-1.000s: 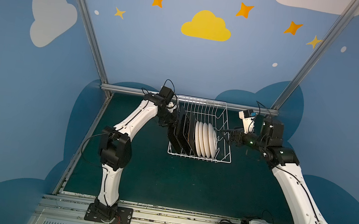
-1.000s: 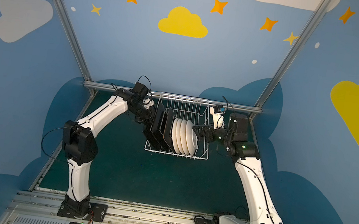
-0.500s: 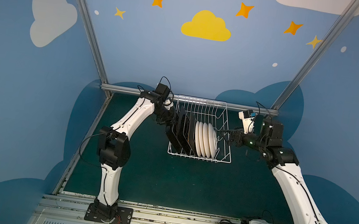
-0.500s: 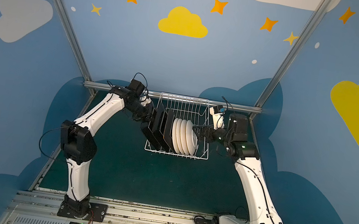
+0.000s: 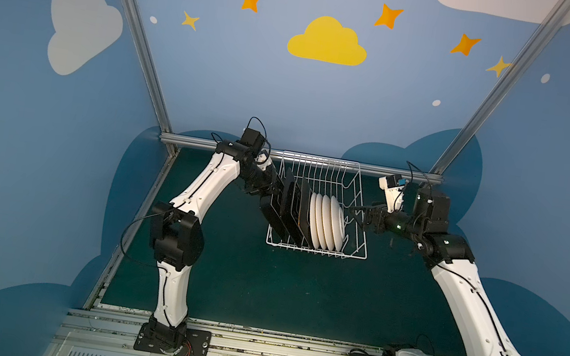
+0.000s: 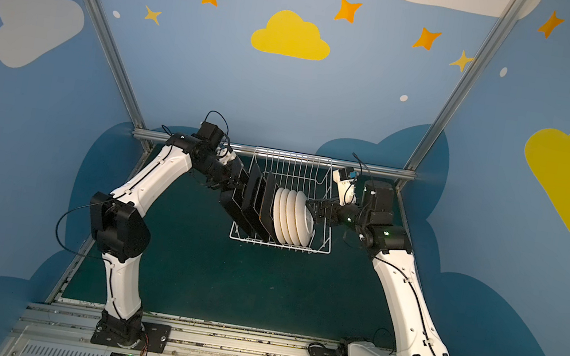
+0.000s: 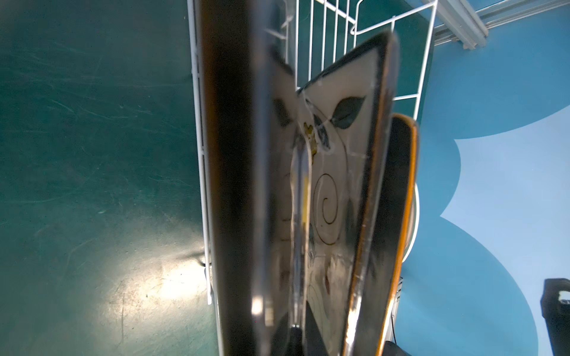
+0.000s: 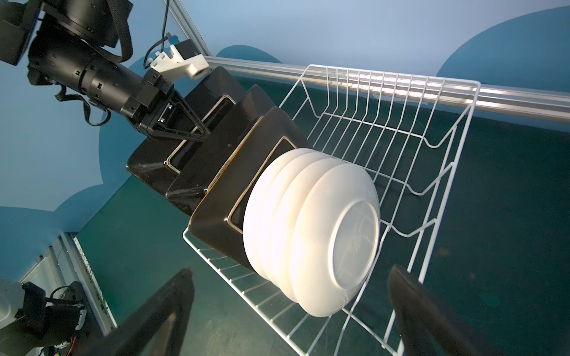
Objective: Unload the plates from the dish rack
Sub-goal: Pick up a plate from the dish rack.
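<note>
Near desk's far edge, dish rack (image 5: 316,251) holds every plate seen, none unloaded: left gripper (image 8: 200,133) clamped on tilted end square plate (image 8: 154,168), right gripper (image 5: 356,214) wide open, empty, beside round plates (image 5: 326,221).

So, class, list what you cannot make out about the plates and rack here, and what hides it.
- Round white plates: faces hidden; right wrist view shows only backs.
- Held square plate: blurred in left wrist view, too near the lens.
- Left hand: far finger behind that plate, right wrist view.
- Dish rack: tines under the plates covered in both top views.
</note>
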`<act>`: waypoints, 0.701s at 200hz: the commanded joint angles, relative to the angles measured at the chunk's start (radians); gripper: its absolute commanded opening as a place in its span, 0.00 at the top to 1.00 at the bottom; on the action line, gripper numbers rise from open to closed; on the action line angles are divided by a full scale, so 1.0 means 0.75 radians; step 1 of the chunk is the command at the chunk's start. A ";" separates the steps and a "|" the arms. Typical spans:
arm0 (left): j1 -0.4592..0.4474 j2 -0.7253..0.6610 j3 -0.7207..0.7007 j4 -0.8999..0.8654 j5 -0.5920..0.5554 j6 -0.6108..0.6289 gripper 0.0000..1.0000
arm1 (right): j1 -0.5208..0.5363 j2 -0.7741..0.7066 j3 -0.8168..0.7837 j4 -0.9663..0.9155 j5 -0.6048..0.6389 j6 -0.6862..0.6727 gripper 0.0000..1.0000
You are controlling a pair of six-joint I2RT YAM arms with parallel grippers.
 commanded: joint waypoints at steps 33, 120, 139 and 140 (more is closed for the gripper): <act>0.052 -0.137 0.117 -0.019 -0.025 0.045 0.97 | 0.006 -0.014 -0.023 0.043 -0.011 0.012 0.02; 0.097 -0.131 0.310 -0.127 -0.061 0.111 0.97 | 0.006 -0.033 -0.040 0.058 0.006 0.028 0.02; 0.100 -0.136 0.342 -0.135 -0.067 0.115 0.97 | 0.007 -0.027 -0.036 0.063 -0.009 0.037 0.02; 0.099 -0.136 0.344 -0.136 -0.069 0.116 0.97 | 0.007 -0.027 -0.036 0.063 -0.010 0.037 0.02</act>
